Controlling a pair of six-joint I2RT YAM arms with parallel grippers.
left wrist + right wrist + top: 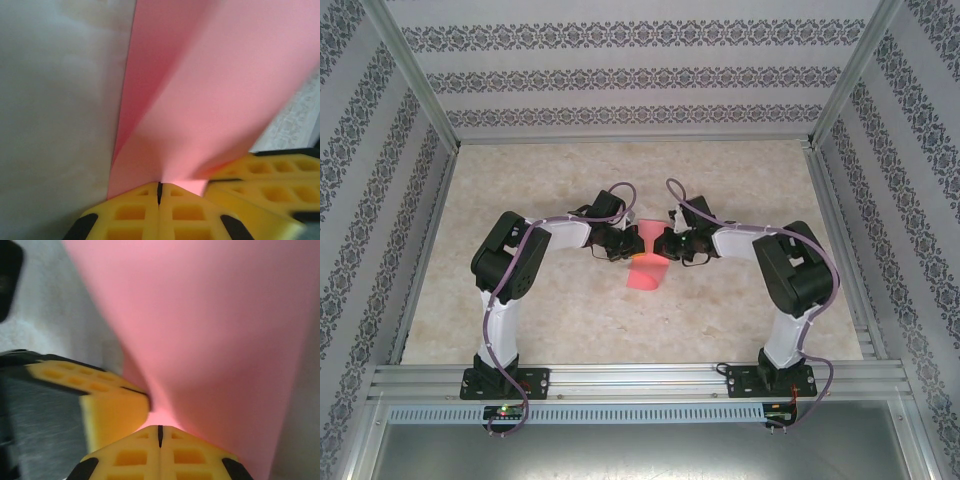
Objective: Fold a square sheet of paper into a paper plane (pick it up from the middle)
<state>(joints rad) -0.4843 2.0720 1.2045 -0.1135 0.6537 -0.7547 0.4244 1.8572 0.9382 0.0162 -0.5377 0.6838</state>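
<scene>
- Pinches the square sheet of paper (645, 268) down on the middle of the desk (520, 200), between 2 arms.
- Has the left tool (160, 192) closed tight on the sheet's edge, pads together with pink paper nipped between.
- Has the right tool (160, 432) likewise clamped on the sheet, just beside the left one.
- Shows 1 soft crease running up the sheet in the left wrist view; lies on the desk, curved on the near side of the grip, in the overhead view.
- Probably handles as very light, limp, easily torn or wrinkled.
- Best gripped near the middle, close to the fold line, pads flat; risks buckling under any uneven sideways pull.
</scene>
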